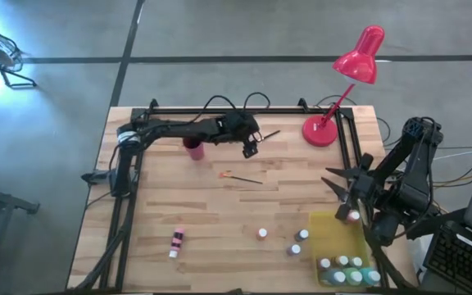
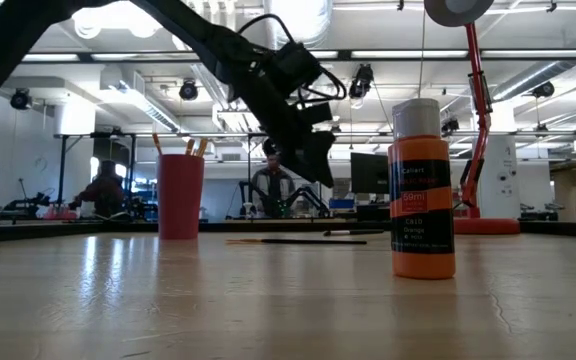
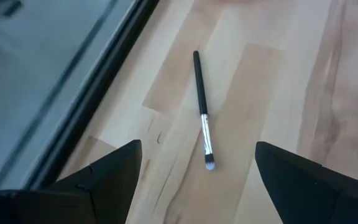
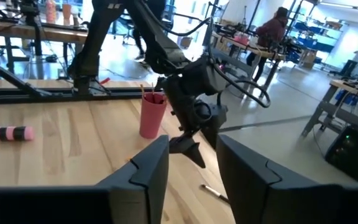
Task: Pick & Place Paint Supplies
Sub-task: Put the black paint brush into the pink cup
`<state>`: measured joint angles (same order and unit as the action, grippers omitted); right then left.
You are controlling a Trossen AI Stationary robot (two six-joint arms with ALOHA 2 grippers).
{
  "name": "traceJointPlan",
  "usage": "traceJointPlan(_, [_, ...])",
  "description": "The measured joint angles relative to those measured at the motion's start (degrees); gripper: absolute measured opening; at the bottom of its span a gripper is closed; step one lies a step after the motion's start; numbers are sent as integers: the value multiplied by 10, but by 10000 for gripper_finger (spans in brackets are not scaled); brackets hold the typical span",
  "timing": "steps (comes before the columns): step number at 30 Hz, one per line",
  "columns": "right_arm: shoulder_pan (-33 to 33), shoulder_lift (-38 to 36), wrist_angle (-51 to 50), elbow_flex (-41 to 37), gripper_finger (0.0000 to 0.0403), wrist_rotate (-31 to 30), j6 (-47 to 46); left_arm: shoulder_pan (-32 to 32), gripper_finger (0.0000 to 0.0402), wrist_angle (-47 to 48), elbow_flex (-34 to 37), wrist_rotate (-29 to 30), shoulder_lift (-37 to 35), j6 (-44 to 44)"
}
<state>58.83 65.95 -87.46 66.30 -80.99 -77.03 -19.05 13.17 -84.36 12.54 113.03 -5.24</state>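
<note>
A black-handled paintbrush with a silver ferrule lies flat on the wood near the table's far edge. My left gripper hovers open just above and short of it, its fingers spread wide to either side. A second brush lies toward mid-table. A red cup holding brushes stands left of my left gripper. My right gripper is over the far end of the yellow tray, open, with nothing between its fingers. A white-capped bottle stands just beneath it.
The red desk lamp stands at the far right. Several capped bottles fill the tray's near end. Loose bottles stand left of the tray. A pink-and-black bottle lies near the front left. The orange bottle stands near the low camera.
</note>
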Motion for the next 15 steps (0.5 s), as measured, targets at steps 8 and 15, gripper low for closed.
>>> traceJointPlan(8, [-16, 0, 0, 0, 147, 0, 1, -26, 317, 0, 1, -55, 7, 52])
traceJointPlan(15, [-21, 0, 0, 0, 159, 0, 1, -27, 294, 3, 1, -86, 46, 70])
